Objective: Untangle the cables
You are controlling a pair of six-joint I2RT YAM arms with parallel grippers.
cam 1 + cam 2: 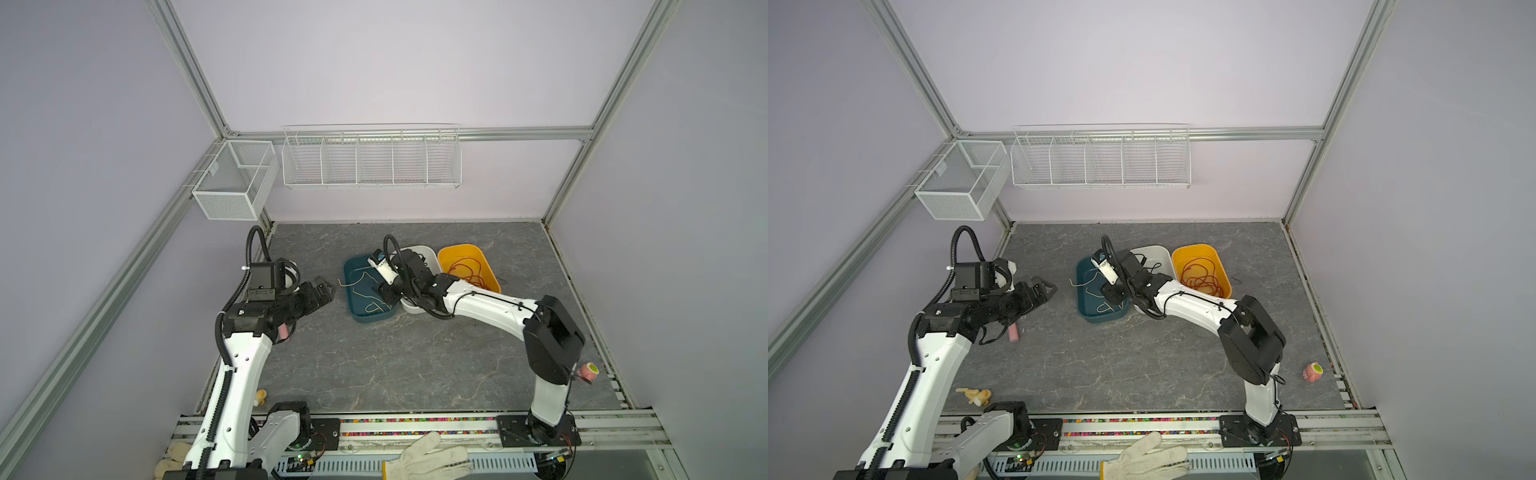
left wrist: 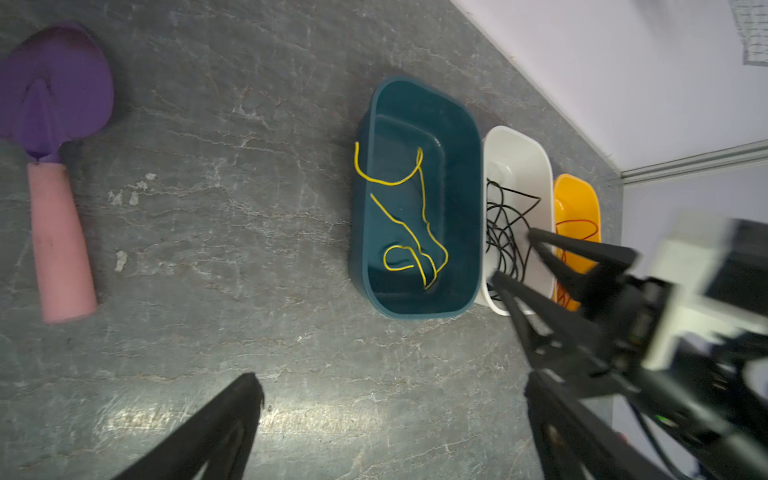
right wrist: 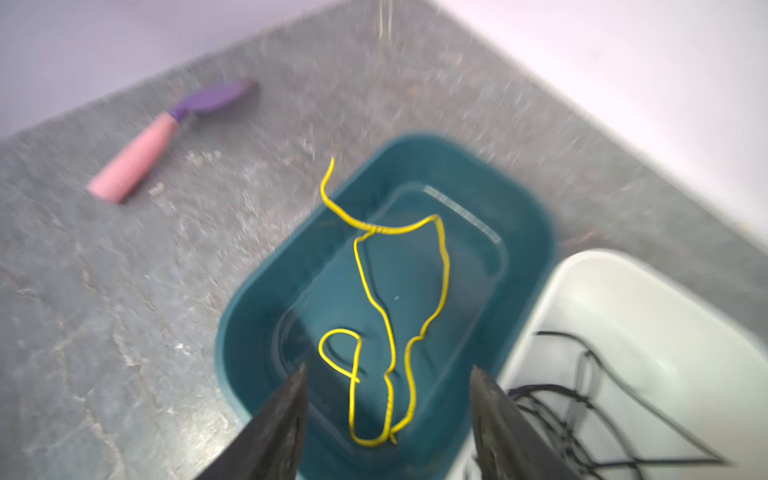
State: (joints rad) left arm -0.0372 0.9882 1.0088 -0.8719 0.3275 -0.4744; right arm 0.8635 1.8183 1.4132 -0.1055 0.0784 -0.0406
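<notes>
Seemingly near done: yellow cable [image 3: 390,231] in teal bin [image 2: 463,174], end over rim; black cable [image 3: 552,392] in white bin [image 2: 536,166]; red cable [image 1: 1200,272] in orange bin [image 1: 1222,266]; left gripper [image 1: 326,286], right gripper [image 3: 389,368] agape, empty

We see a grey counter [image 1: 395,365] veined with pale marbling. The teal bin [image 2: 461,174] holds a yellow cable [image 3: 447,274], the white bin [image 2: 536,153] a black cable [image 2: 494,232], the orange bin [image 1: 1224,282] a red cable [image 1: 1200,276] (bright against its walls). The scoop [image 2: 58,232] pairs a purple blade with a pink handle.
</notes>
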